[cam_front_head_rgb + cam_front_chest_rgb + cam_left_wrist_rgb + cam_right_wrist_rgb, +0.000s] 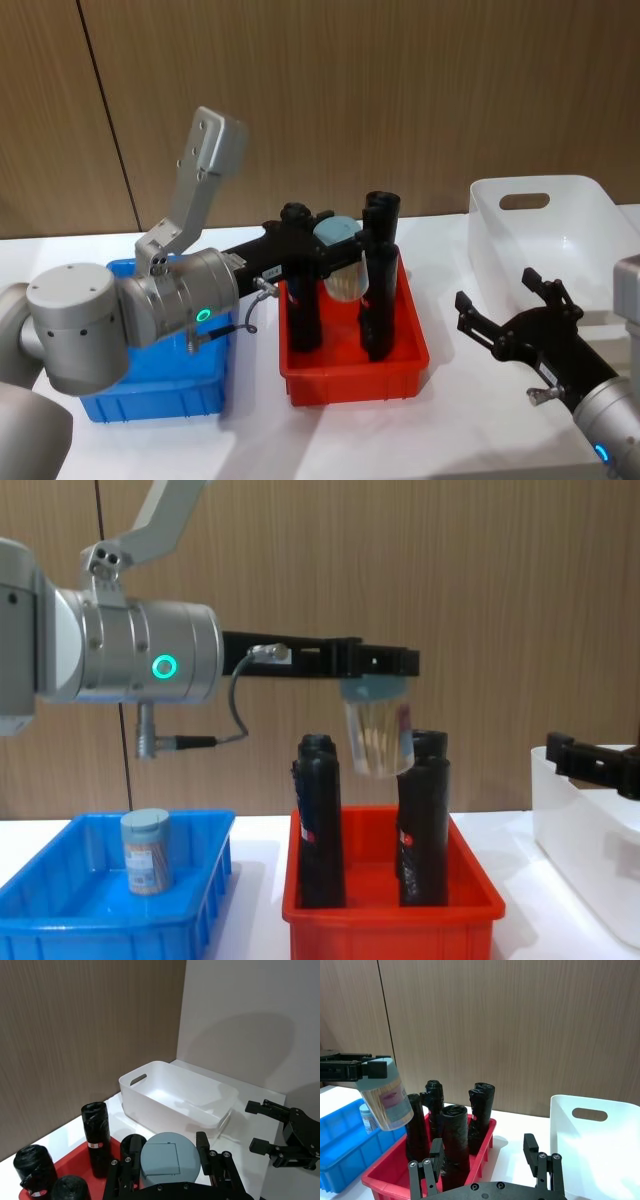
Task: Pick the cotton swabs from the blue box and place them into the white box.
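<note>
My left gripper (338, 238) is shut on a tub of cotton swabs (342, 262), clear with a pale blue-grey lid (166, 1160). It holds the tub in the air above the red bin, hanging slightly tilted (376, 735) among the tops of the black cylinders. A second tub of cotton swabs (146, 852) stands upright in the blue box (60, 915) at the left. The white box (545, 235) sits at the right with nothing visible inside. In front of it my right gripper (497, 290) hovers open with nothing between its fingers.
A red bin (350, 378) stands between the blue and white boxes, holding several tall black cylinders (380, 270) with red-white labels. A wood-panel wall runs behind the white table.
</note>
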